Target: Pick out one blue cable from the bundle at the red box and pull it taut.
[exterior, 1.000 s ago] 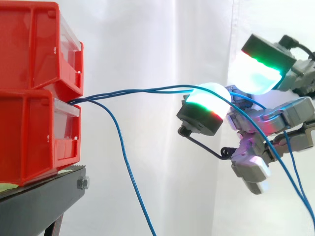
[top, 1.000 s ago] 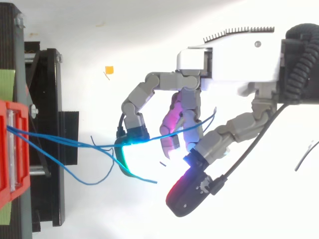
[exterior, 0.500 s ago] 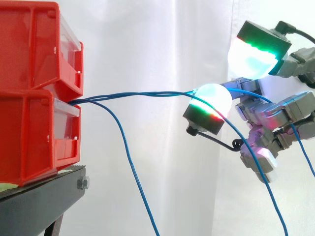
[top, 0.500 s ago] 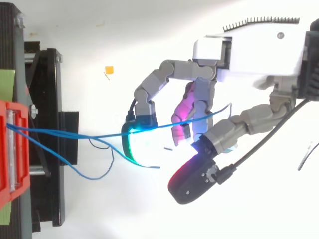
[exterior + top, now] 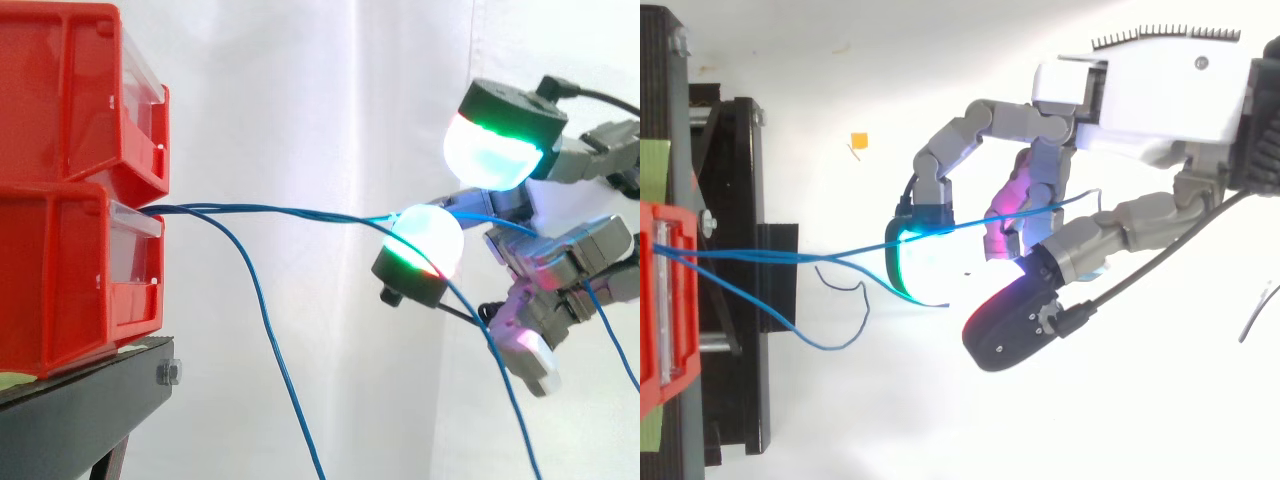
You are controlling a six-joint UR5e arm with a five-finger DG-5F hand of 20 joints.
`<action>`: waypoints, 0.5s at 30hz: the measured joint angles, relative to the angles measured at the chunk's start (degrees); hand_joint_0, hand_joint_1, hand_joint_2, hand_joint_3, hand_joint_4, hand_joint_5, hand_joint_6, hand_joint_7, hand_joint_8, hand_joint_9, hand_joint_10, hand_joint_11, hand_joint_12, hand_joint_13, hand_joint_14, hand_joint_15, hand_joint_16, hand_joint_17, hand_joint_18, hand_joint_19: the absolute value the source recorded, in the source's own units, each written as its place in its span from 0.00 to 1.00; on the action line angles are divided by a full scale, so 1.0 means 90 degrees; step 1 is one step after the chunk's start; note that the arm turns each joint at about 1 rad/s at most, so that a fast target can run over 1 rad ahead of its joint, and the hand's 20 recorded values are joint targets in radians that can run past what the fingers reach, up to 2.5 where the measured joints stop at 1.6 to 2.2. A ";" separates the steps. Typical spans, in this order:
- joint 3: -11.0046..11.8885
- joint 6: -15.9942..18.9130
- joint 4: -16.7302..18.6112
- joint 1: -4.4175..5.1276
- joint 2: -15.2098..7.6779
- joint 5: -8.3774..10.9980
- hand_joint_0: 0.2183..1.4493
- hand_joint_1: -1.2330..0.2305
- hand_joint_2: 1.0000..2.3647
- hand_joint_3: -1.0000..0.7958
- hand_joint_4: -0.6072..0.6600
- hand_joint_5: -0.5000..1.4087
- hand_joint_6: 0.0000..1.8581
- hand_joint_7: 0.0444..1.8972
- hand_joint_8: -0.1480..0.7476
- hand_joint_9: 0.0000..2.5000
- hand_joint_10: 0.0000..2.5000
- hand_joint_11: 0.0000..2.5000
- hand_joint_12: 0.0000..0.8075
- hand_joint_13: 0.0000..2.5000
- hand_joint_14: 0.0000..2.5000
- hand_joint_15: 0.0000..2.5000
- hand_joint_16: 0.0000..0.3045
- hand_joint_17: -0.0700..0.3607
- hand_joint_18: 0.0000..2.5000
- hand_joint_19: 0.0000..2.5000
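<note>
Fingers [image 5: 428,232] curled, thumb pad standing above them with a gap between. The blue cable [image 5: 300,212] is hooked over one glowing pad and runs back into the crook of my hand [image 5: 1160,95]. I hold it by that hook, not by a pinch, as far as I can see. A second strand looks to ride with it across the same pad, so I doubt I have one cable singled out cleanly. Past the pad the strands drop slack towards the bottom of the side view. Outward from the pad, the cable runs nearly level, with only a slight sag, to the mouth of the lower red bin [image 5: 60,280], where the bundle comes out just under the upper red bin [image 5: 70,90]. Another strand [image 5: 275,365] leaves the same spot and hangs loose, away from my hand. Both bins sit on the black stand [image 5: 90,400]. Judgement: picking is done or nearly so, and tension is partly built. Left to do: shed the extra strand and take out the last sag.
</note>
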 measured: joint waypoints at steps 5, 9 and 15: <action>-0.0164 0.0010 0.0170 0.0030 0.0000 0.0027 0.12 0.40 0.00 0.28 0.41 0.21 0.47 0.41 0.42 0.61 0.22 0.65 0.50 0.41 0.01 0.37 0.21 0.49 0.29 0.32; -0.0269 0.0012 0.0414 0.0054 0.0000 0.0065 0.12 0.41 0.00 0.28 0.41 0.21 0.48 0.41 0.41 0.56 0.44 0.57 0.50 0.42 0.01 0.39 0.21 0.49 0.29 0.34; -0.0319 0.0006 0.0592 0.0080 0.0000 0.0143 0.12 0.41 0.00 0.28 0.41 0.20 0.48 0.40 0.43 0.51 0.67 0.48 0.50 0.44 0.01 0.42 0.21 0.49 0.30 0.34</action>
